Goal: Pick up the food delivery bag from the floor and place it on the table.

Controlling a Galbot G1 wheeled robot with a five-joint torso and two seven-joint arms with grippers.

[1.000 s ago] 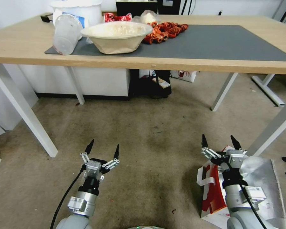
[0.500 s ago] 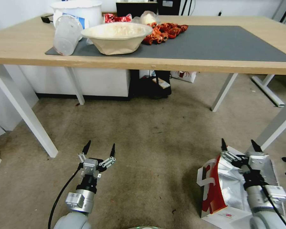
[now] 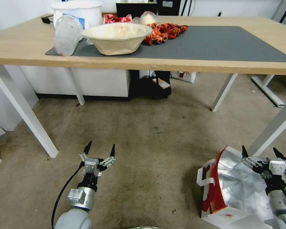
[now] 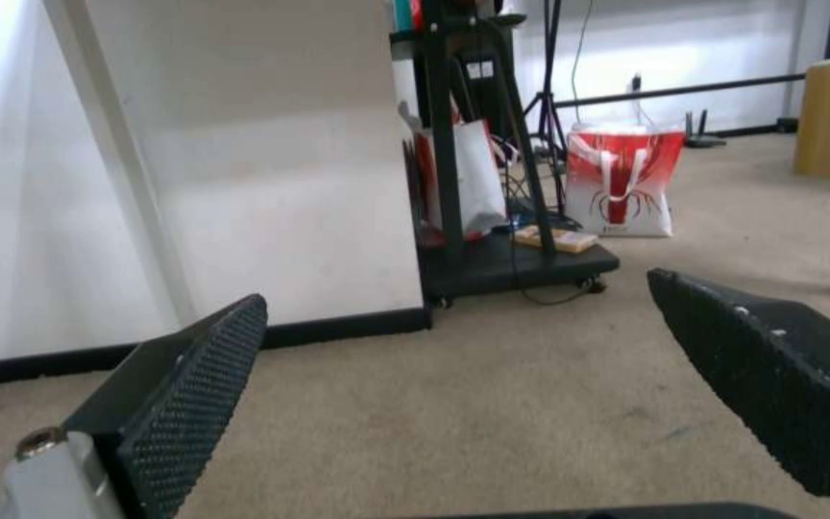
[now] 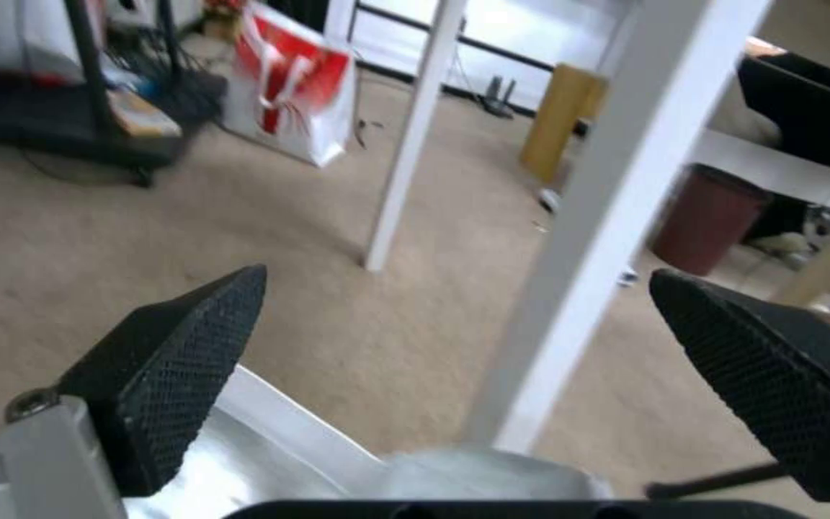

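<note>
The food delivery bag [image 3: 233, 190] stands on the carpet at the lower right, red and white outside, its silver foil top open and a white strap on its left side. My right gripper [image 3: 260, 153] hovers open over the bag's far right part, holding nothing. In the right wrist view the right gripper [image 5: 454, 339] is spread wide above the bag's foil [image 5: 271, 447]. My left gripper [image 3: 100, 149] is open and idle over bare carpet at the lower left; the left gripper [image 4: 454, 360] faces under the table. The table [image 3: 181, 65] with its grey mat [image 3: 219, 41] stretches across the top.
A white table leg [image 3: 273, 130] slants close beside my right gripper. On the table's left stand a beige bowl [image 3: 117, 36], a clear cup [image 3: 66, 35], a white bucket [image 3: 82, 11] and red items [image 3: 163, 31]. A black cart [image 3: 152, 84] and another red-and-white bag [image 3: 183, 75] sit underneath.
My right arm has swung to the right, uncovering the bag's foil top. The left gripper has drawn back slightly. The bag has stayed in place.
</note>
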